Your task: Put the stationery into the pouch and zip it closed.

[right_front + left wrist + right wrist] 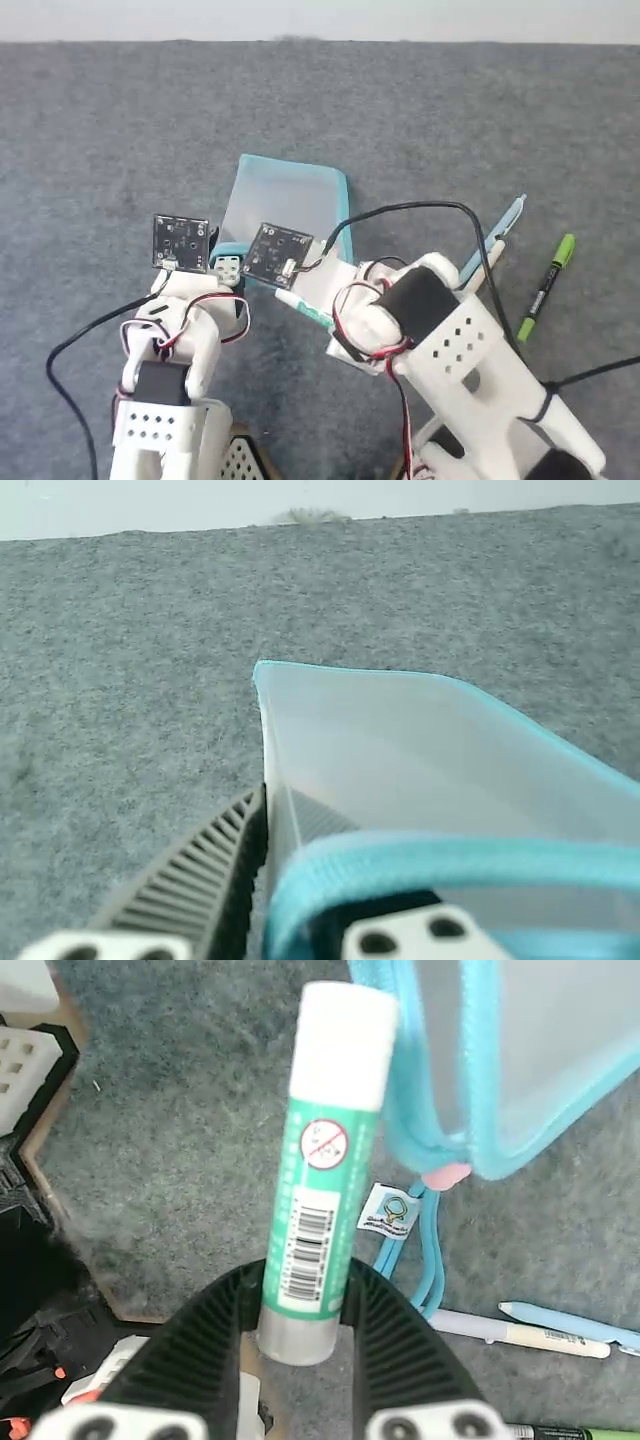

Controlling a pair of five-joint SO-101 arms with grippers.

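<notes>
While our left gripper is pinching the pouch by its rim, our right gripper is squeezing the glue stick just beside the opening; we are judging nothing packed yet, with pens lying on the table and zipping waiting

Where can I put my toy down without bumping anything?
The grey mat is bare beyond the pouch, up to the far wall, and on the left arm's outer side. It is crowded at the pouch's mouth, where the left gripper and the right gripper with the glue stick meet, and beside the right arm, where the pens lie.
</notes>
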